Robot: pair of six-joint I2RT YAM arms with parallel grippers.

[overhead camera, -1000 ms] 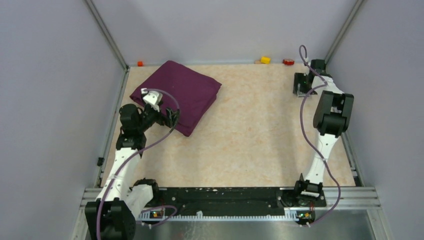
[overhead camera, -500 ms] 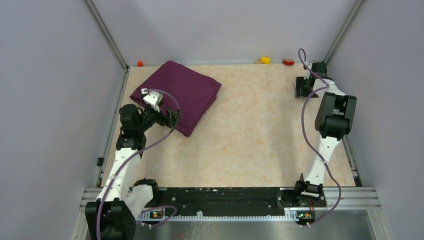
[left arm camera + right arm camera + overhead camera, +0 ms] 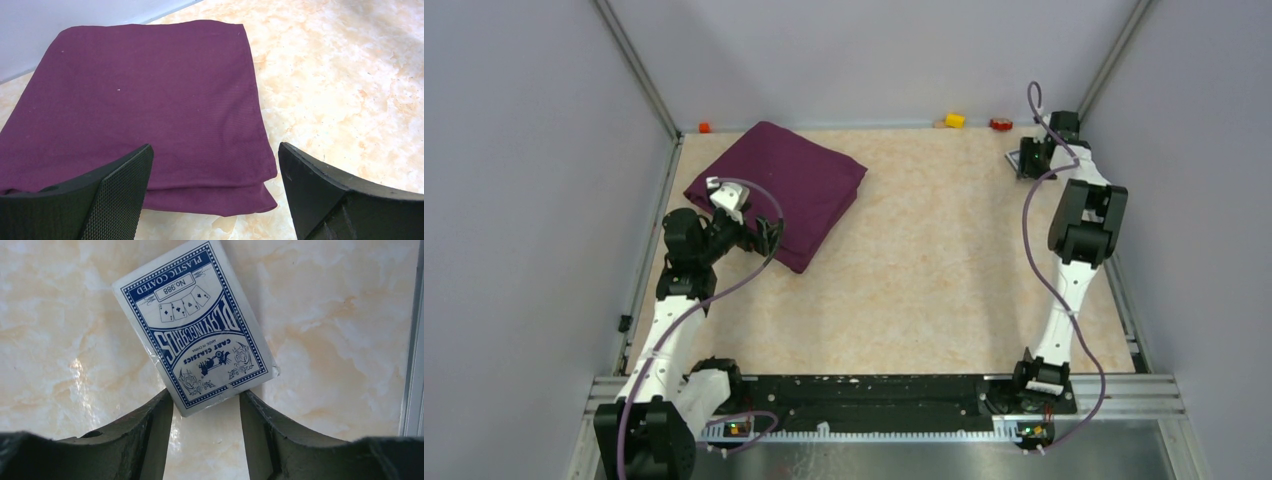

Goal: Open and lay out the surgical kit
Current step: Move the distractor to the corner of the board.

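Observation:
The dark purple cloth wrap [image 3: 779,190] lies folded shut at the far left of the table and fills the left wrist view [image 3: 140,100]. No steel tray, clamps or tweezers show. My left gripper [image 3: 769,238] is open and empty, its jaws wide apart high above the wrap's near corner [image 3: 215,155]. My right gripper [image 3: 1027,160] is at the far right. Its fingers pinch the near end of a small blue-white card packet [image 3: 192,325], which lies low over the table [image 3: 206,395].
A yellow block [image 3: 954,120] and a red block [image 3: 1001,124] sit at the back wall, and an orange block [image 3: 704,127] sits in the far left corner. A metal frame rail [image 3: 412,340] runs close to the right of the packet.
My right gripper has moved toward the back wall and turned, and the card packet has gone with it. The left arm and the wrap have not moved.

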